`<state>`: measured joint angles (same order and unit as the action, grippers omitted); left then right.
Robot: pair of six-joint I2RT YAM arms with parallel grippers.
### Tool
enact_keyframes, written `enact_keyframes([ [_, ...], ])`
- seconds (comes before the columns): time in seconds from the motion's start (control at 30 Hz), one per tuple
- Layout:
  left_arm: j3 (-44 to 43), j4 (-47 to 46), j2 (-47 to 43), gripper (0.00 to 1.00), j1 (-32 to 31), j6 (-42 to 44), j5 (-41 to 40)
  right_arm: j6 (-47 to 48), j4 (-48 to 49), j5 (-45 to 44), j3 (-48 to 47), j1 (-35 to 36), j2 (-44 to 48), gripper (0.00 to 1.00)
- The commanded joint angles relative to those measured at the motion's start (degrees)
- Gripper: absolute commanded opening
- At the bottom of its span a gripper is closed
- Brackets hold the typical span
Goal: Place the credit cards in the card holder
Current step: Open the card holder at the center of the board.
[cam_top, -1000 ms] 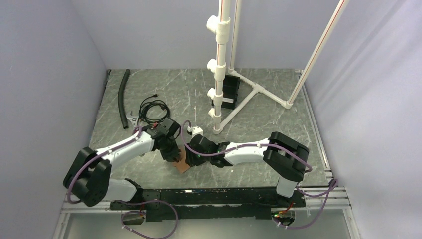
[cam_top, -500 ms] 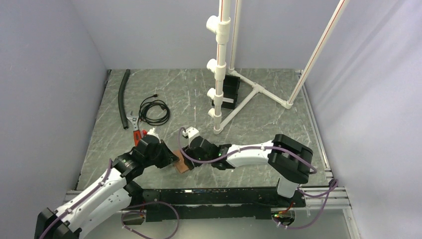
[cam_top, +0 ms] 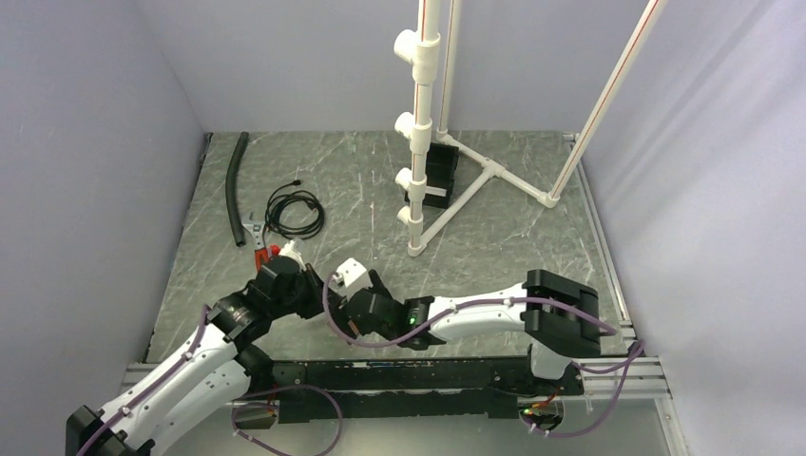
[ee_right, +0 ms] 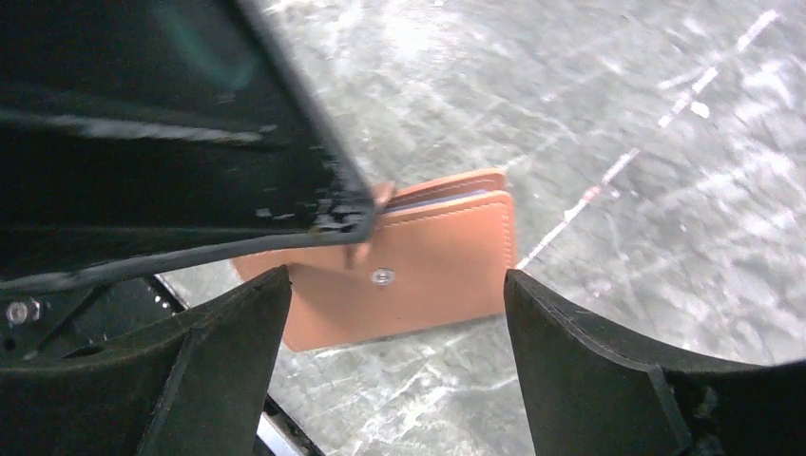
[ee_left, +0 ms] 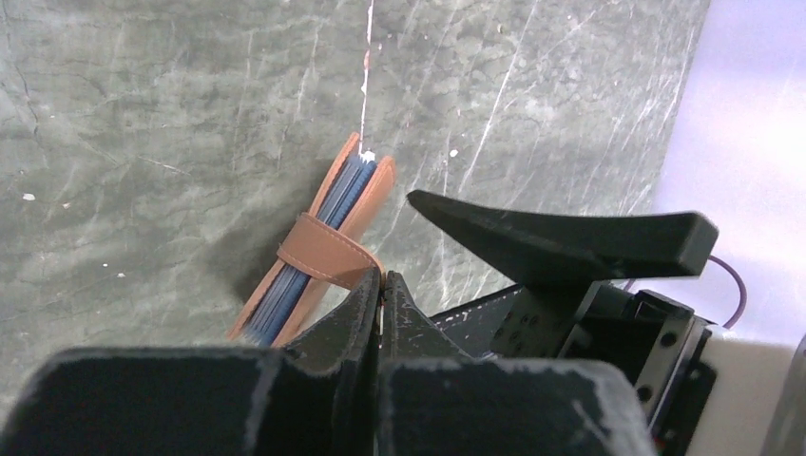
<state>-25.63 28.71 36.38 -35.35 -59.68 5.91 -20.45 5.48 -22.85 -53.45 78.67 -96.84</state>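
The tan card holder (ee_left: 373,190) stands folded on its long edge on the table, with blue card edges (ee_left: 328,218) showing between its flaps. My left gripper (ee_left: 382,277) is shut, its tips pinching the end of the snap tab (ee_left: 321,251). In the right wrist view the card holder (ee_right: 442,261) shows its bare snap stud (ee_right: 382,276). My right gripper (ee_right: 394,285) is open wide, a finger on each side of the holder, not touching it. In the top view both grippers (cam_top: 318,296) (cam_top: 359,321) meet near the front edge and hide the holder.
A black hose (cam_top: 233,185), a coiled cable (cam_top: 293,211) and red-handled pliers (cam_top: 260,249) lie at the back left. A white pipe frame (cam_top: 418,142) with a black box (cam_top: 439,171) stands at the back. The black front rail (cam_top: 428,372) runs just below the grippers.
The left arm has swung back toward the near left. The right gripper has opened wide, and the card holder is now hidden under it in the top view.
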Motion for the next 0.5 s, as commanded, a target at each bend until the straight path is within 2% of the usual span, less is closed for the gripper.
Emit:
enact_keyframes([
  [0.0,-3.45,-1.44,-1.66,0.0,-0.24,-1.29,1.36,-16.43,-8.76,-8.04,-1.64,-0.8,4.83,0.87],
  [0.07,-4.5,-0.19,-3.37,0.0,-0.2,-1.93,-0.01,-21.92,-9.68,-6.15,-0.07,-2.24,7.51,0.89],
  [0.17,-6.06,0.98,-5.37,0.0,-0.24,-2.28,-1.77,-27.99,-7.52,3.41,3.73,-7.01,11.19,0.88],
  [0.3,-7.42,0.7,-4.58,0.0,-0.23,-2.22,-0.82,-32.66,-6.41,11.01,6.49,-11.43,13.75,0.88],
  [0.47,-7.79,1.06,-1.78,0.0,-0.24,-1.59,-0.18,-35.33,-6.04,12.21,8.31,-12.14,14.57,0.87],
])
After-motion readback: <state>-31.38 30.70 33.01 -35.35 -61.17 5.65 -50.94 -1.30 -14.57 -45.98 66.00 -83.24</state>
